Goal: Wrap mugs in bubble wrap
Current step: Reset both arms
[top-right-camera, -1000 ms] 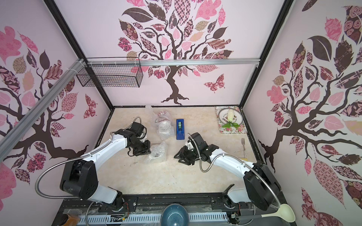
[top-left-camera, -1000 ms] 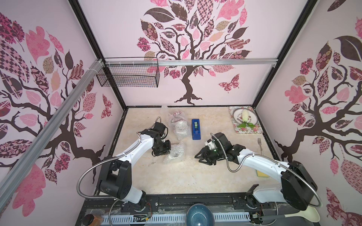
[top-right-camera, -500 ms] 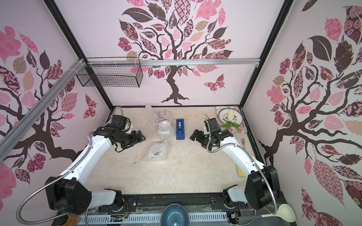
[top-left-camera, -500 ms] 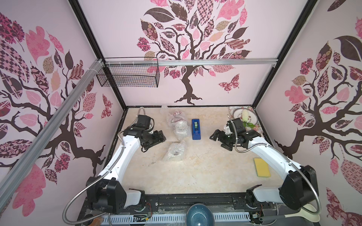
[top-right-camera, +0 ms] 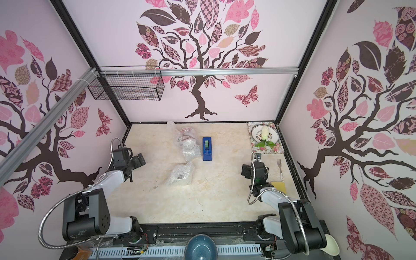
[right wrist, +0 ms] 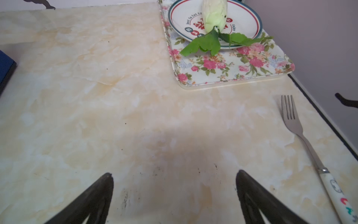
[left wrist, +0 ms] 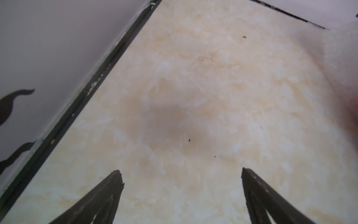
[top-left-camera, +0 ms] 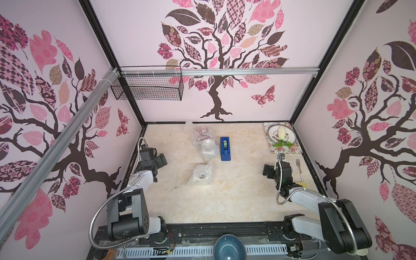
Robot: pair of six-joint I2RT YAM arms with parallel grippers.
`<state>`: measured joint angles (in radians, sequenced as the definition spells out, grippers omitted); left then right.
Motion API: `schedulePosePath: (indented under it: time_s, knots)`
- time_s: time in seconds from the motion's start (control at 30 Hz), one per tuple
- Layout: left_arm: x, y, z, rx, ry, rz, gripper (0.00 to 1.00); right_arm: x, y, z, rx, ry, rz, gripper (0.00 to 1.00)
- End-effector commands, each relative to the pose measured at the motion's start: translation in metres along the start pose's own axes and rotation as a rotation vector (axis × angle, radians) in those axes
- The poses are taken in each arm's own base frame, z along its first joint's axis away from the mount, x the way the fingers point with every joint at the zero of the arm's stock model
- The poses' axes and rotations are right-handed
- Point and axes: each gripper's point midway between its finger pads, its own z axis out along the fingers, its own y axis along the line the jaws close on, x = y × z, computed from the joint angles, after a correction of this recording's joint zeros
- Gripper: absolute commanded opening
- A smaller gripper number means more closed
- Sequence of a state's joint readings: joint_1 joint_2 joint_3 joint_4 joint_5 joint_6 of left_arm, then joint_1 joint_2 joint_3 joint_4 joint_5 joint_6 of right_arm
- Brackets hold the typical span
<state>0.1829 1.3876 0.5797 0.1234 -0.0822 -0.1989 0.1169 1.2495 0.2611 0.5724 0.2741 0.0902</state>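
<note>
Both arms have drawn back from the middle of the bench (top-left-camera: 225, 198) to its two sides, and the bubble wrap bundle they flanked a second ago now lies alone.

Readable writing sits on the plate (right wrist: 246, 15) in the right wrist view. "Just To Eat" curves along one side and "Enjoy" along the other. Red characters at the centre are mostly hidden by a pale vegetable (right wrist: 214, 13) with green leaves. The plate rests on a floral tray (right wrist: 232, 66). Beside the tray lies a fork (right wrist: 294, 124) whose white handle carries small coloured marks I cannot read. Any label on the blue tape dispenser (top-left-camera: 225, 148) is too small to make out.

The left end effector (left wrist: 181, 172) is spread wide above bare bench close to the side wall, gripping and touching nothing. The right end effector (right wrist: 174, 172) is likewise spread wide and empty, above bare bench between the dispenser and the fork.

Three bubble wrap bundles lie in a loose row at mid-bench.
- The near bundle (top-left-camera: 201, 175) lies apart from both arms.
- The middle bundle (top-left-camera: 208, 147) is just beside the dispenser.
- The far bundle (top-left-camera: 201, 134) touches the middle one, and red shows through its wrap.

Which mugs fill the other two I cannot tell.
</note>
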Motion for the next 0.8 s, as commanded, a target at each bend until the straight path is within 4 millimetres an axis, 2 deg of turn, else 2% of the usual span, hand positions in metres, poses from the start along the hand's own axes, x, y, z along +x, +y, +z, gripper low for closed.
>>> schedulePosePath:
  time_s: [0.0, 0.03, 0.07, 0.13, 0.2, 0.3, 0.37, 0.43, 0.77]
  knots:
    - [-0.049, -0.029, 0.003, 0.124, -0.239, 0.041, 0.98, -0.061, -0.003, -0.001, -0.006, -0.271, 0.069, 1.00]
    - [-0.045, -0.031, 0.011, 0.131, -0.253, 0.046, 0.98, -0.067, 0.000, 0.002, -0.024, -0.297, 0.070, 1.00]
    - [-0.045, -0.036, 0.011, 0.169, -0.313, 0.036, 0.98, -0.070, 0.004, 0.008, -0.041, -0.306, 0.063, 1.00]
    - [-0.035, -0.044, 0.007, 0.164, -0.275, 0.100, 0.98, -0.057, 0.009, 0.030, -0.045, -0.246, 0.040, 1.00]
    - [-0.036, -0.051, -0.002, 0.202, -0.367, 0.116, 0.98, -0.057, 0.003, 0.025, -0.038, -0.317, 0.072, 1.00]
    - [-0.022, -0.062, 0.000, 0.197, -0.355, 0.184, 0.98, -0.055, -0.008, 0.023, 0.012, -0.318, 0.103, 1.00]
    - [-0.024, -0.057, -0.002, 0.179, -0.443, 0.145, 0.98, -0.055, -0.010, 0.023, 0.024, -0.318, 0.107, 1.00]
    - [-0.019, -0.055, -0.001, 0.159, -0.391, 0.151, 0.98, -0.055, -0.015, 0.021, 0.055, -0.325, 0.120, 1.00]
    - [-0.023, -0.055, -0.003, 0.185, -0.429, 0.135, 0.98, -0.055, -0.018, 0.021, 0.074, -0.323, 0.126, 1.00]
